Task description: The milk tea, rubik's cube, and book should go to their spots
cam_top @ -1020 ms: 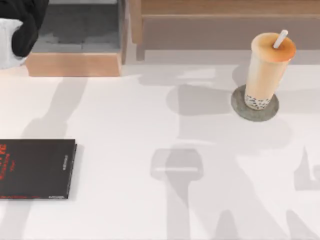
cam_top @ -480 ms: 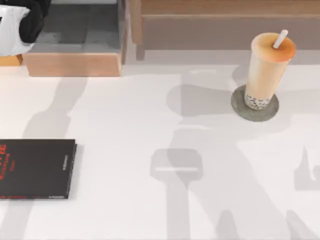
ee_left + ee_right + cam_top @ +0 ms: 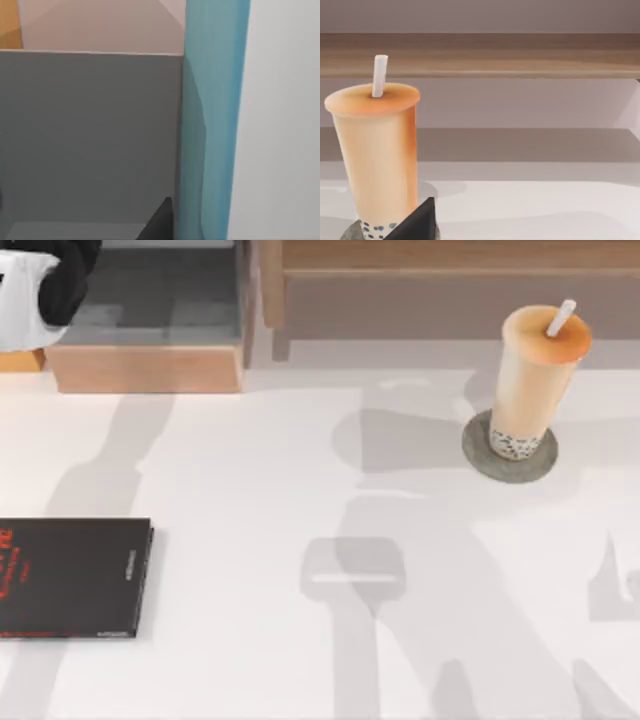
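One item placed: tall clear cup of orange-tan milk tea (image 3: 530, 380) upright on round mottled grey disc (image 3: 478, 462), right side. Thick teal-blue book (image 3: 212, 125) hard against left gripper (image 3: 161, 222) over grey-floored wooden box (image 3: 150, 368), far left; hold impossible to tell. Risks: snagging the box wall, slipping short of thin black slab (image 3: 70, 578).

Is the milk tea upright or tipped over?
Upright: the milk tea stands on the grey disc, lid and straw on top, pearls at the bottom.
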You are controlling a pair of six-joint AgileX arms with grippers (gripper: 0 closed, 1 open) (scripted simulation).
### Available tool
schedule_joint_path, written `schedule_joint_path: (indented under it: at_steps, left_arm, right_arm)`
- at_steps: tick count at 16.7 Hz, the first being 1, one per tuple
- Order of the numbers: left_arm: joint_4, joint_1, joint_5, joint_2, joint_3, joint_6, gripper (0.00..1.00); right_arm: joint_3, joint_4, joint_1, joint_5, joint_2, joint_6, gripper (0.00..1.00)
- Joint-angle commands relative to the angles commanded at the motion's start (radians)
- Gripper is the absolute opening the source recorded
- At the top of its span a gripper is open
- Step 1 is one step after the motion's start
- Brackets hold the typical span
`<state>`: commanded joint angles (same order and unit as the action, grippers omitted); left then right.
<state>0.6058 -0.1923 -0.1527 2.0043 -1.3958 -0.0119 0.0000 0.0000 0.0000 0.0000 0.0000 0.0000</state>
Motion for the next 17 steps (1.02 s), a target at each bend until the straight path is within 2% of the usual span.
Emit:
schedule_joint_path:
  at_steps: [6, 17]
  left_arm:
    - [0.000, 0.000, 0.000, 0.000, 0.000, 0.000, 0.02]
    - [-0.005, -0.004, -0.001, -0.014, 0.007, 0.001, 0.00]
  right_arm:
    - [0.000, 0.000, 0.000, 0.000, 0.000, 0.000, 1.00]
    - [0.000, 0.000, 0.000, 0.000, 0.000, 0.000, 1.00]
